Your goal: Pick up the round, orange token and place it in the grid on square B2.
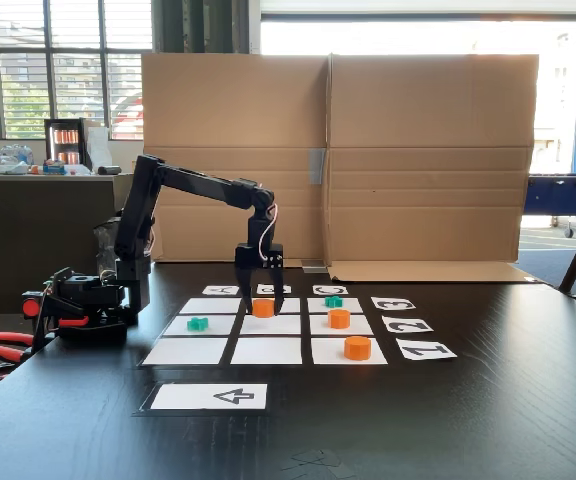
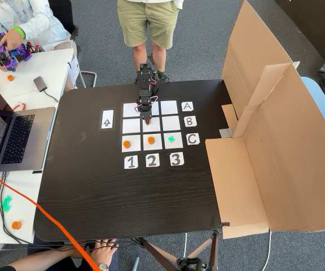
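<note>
Placement is under way: the end effector [image 1: 264, 303] hangs fingers-down over the grid [image 1: 200, 352], pinching the round, orange token [image 1: 263, 308] between its two fingers, with the token low over the paper; contact with the paper cannot be judged. In the fixed view from above, the end effector [image 2: 146, 119] and the token [image 2: 146, 119] sit over the middle cell, square B2 [image 2: 152, 125], which explains the vertical approach: it keeps the fingers clear of neighbouring cells. In the front fixed view the token seems to lie toward the far edge of that cell, so a small centring correction may be needed before release. Two other orange tokens [image 1: 339, 318] [image 1: 357, 347] and a teal piece [image 1: 334, 301] occupy the column by the number cards [image 1: 406, 325]; another teal piece [image 1: 198, 323] rests on the column nearest the arm base. The arrow sheet [image 1: 209, 396] lies apart from the grid, toward the surface's near edge. A cardboard screen [image 1: 338, 155] stands along the far edge, probably to give the camera a plain background.
</note>
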You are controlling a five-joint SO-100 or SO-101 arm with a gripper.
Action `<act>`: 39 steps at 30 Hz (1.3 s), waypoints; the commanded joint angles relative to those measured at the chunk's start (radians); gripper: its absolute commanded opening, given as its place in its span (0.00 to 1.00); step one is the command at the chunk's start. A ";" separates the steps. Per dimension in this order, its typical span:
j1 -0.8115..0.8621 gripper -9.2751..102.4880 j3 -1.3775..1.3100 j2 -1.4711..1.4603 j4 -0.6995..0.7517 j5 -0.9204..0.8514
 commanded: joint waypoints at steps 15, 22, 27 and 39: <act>-0.037 0.46 -0.041 -0.035 -0.029 0.037; -0.028 0.58 0.055 0.040 -0.055 0.032; -0.003 0.58 0.146 0.164 -0.094 0.037; 0.141 0.52 0.445 0.735 -0.169 0.043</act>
